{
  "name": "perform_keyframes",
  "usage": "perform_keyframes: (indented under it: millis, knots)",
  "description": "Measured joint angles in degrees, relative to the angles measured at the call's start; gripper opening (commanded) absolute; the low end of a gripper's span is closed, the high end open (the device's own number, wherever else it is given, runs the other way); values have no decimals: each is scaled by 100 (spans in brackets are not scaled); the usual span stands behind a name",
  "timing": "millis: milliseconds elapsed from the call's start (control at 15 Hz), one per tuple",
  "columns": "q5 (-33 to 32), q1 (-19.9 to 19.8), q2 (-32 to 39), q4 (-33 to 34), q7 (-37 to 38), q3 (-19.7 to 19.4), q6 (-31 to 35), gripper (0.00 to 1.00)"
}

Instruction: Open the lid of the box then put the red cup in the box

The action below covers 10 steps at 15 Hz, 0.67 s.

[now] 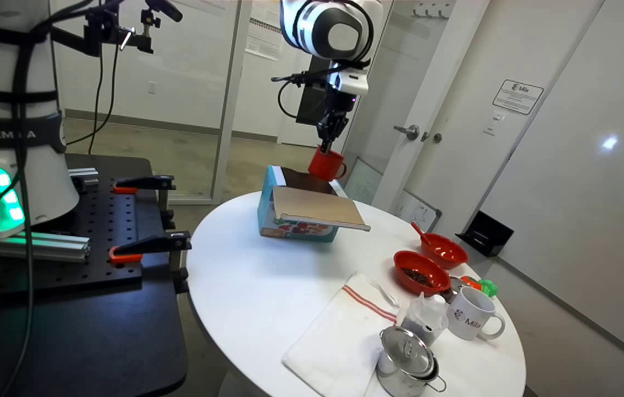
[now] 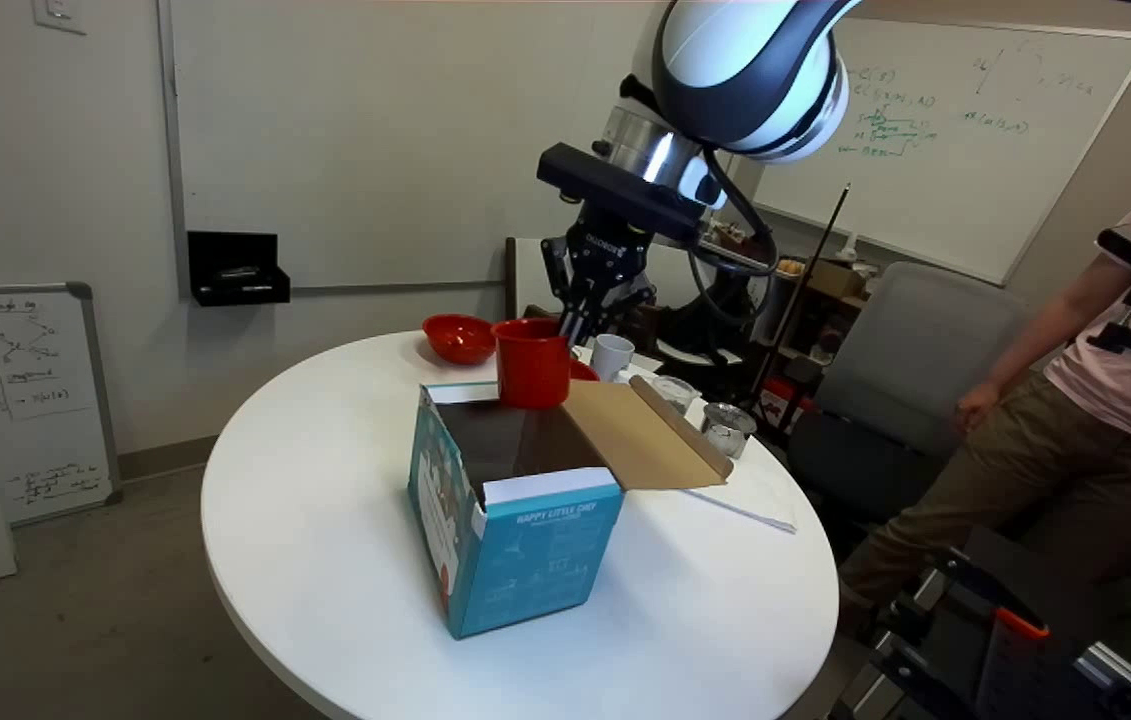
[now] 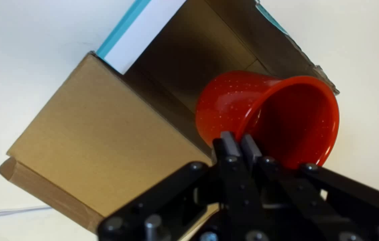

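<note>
The teal-blue box (image 1: 267, 207) stands on the round white table, its printed sides visible in both exterior views (image 2: 535, 555). Its lid (image 1: 317, 207) is open and folded outward, brown inside up, also in an exterior view (image 2: 640, 435) and the wrist view (image 3: 109, 134). My gripper (image 3: 239, 140) is shut on the rim of the red cup (image 3: 229, 103), one finger inside it and one outside. The cup is over the box opening, tilted, at about rim height in both exterior views (image 1: 325, 164) (image 2: 533, 370). Its handle shows in an exterior view. The box's inside is dark and partly hidden by the cup.
Two red bowls (image 1: 421, 273) (image 1: 444, 251), a white mug (image 1: 472, 313), a clear container (image 1: 425, 317) and metal pots (image 1: 406, 361) stand along the table's edge. A white towel (image 1: 345, 331) lies near them. A person (image 2: 1095, 380) stands beyond the table.
</note>
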Motion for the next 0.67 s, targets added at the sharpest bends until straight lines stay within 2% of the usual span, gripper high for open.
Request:
perform_keyframes:
  millis: [667]
  knots:
    - [143, -9, 1370, 931, -88, 57, -542, 4]
